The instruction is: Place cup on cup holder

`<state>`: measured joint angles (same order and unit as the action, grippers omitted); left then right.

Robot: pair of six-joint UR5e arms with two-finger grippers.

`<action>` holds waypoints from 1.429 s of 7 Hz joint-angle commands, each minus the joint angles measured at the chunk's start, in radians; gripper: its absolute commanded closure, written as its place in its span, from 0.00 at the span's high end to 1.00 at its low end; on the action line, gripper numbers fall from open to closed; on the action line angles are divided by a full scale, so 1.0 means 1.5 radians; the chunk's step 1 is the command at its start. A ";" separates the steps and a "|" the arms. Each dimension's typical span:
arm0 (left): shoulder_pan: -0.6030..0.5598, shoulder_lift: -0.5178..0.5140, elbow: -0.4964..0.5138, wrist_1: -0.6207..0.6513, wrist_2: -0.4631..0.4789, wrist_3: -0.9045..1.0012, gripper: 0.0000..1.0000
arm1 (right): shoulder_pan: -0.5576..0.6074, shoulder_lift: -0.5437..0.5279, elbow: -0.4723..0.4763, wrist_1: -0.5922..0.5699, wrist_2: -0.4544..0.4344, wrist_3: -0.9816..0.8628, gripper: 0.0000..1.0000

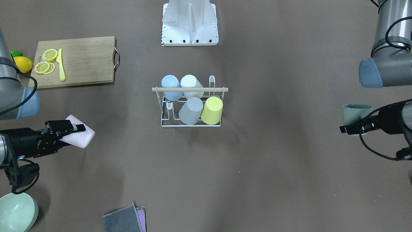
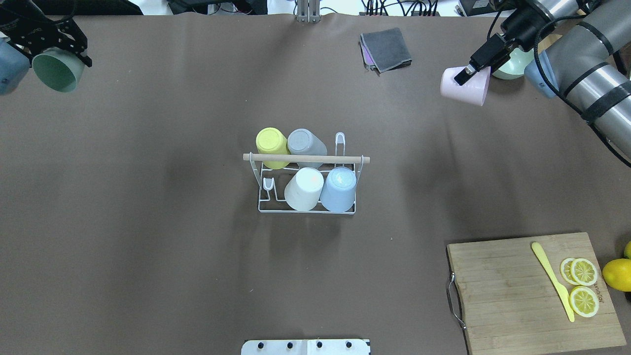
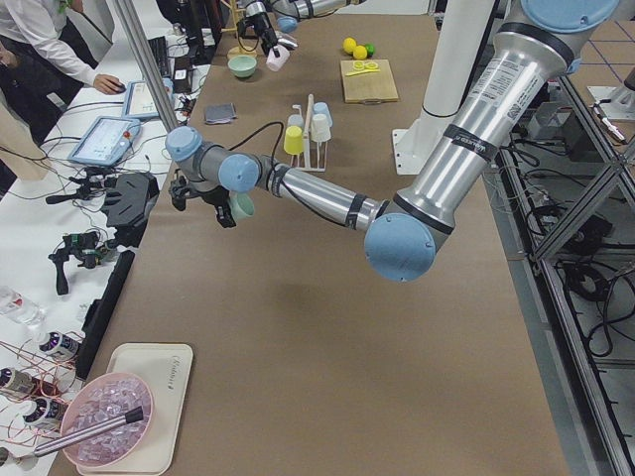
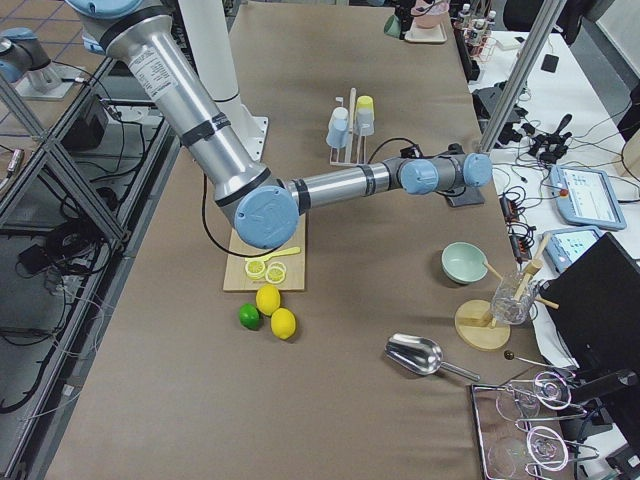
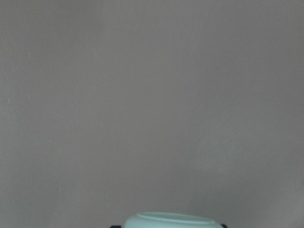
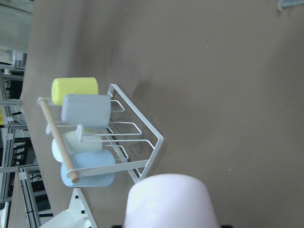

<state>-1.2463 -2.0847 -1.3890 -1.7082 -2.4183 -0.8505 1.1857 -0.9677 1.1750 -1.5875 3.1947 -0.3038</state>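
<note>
right gripper [image 2: 468, 74] clamps pink cup [image 2: 475, 91] | left gripper [image 2: 63, 52] clamps green cup [image 2: 54, 74] | rack [image 2: 306, 212] mid-table, rod [image 2: 305, 158] running left-right | right gripper nearer; free prong [image 2: 339, 143] lies leftward and robot-ward of it

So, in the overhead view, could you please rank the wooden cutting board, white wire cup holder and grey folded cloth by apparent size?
Largest: wooden cutting board.
Then: white wire cup holder.
Smallest: grey folded cloth.
</note>
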 commanded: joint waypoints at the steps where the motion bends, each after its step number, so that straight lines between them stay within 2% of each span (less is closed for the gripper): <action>1: 0.010 0.005 -0.026 -0.244 0.135 -0.198 0.00 | 0.013 -0.033 0.000 0.026 0.185 -0.247 0.35; 2: 0.027 0.010 -0.080 -0.305 0.235 -0.259 0.00 | 0.018 -0.046 0.002 0.027 0.230 -0.351 0.35; 3: 0.082 0.028 -0.156 -0.310 0.371 -0.279 0.00 | 0.021 -0.048 0.004 0.030 0.247 -0.419 0.35; 4: 0.109 0.035 -0.217 -0.313 0.452 -0.299 0.00 | 0.020 -0.049 0.006 0.033 0.269 -0.498 0.35; 5: 0.133 0.034 -0.260 -0.365 0.515 -0.316 0.00 | 0.020 -0.049 0.005 0.036 0.296 -0.590 0.35; 6: 0.189 0.037 -0.274 -0.436 0.628 -0.313 0.00 | 0.014 -0.056 0.006 0.036 0.332 -0.672 0.35; 8: 0.372 0.040 -0.267 -0.550 0.927 -0.219 0.00 | -0.013 -0.073 -0.006 0.045 0.415 -0.840 0.35; 9: 0.418 0.040 -0.265 -0.602 0.976 -0.192 0.00 | -0.037 -0.086 -0.021 0.045 0.469 -0.938 0.35; 10: 0.439 0.039 -0.271 -0.619 0.987 -0.187 0.00 | -0.055 -0.086 -0.037 0.046 0.493 -1.039 0.35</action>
<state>-0.6483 -2.0258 -1.7910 -2.5844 -1.0000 -1.1584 1.1374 -1.0894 1.1459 -1.5204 3.8758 -1.6864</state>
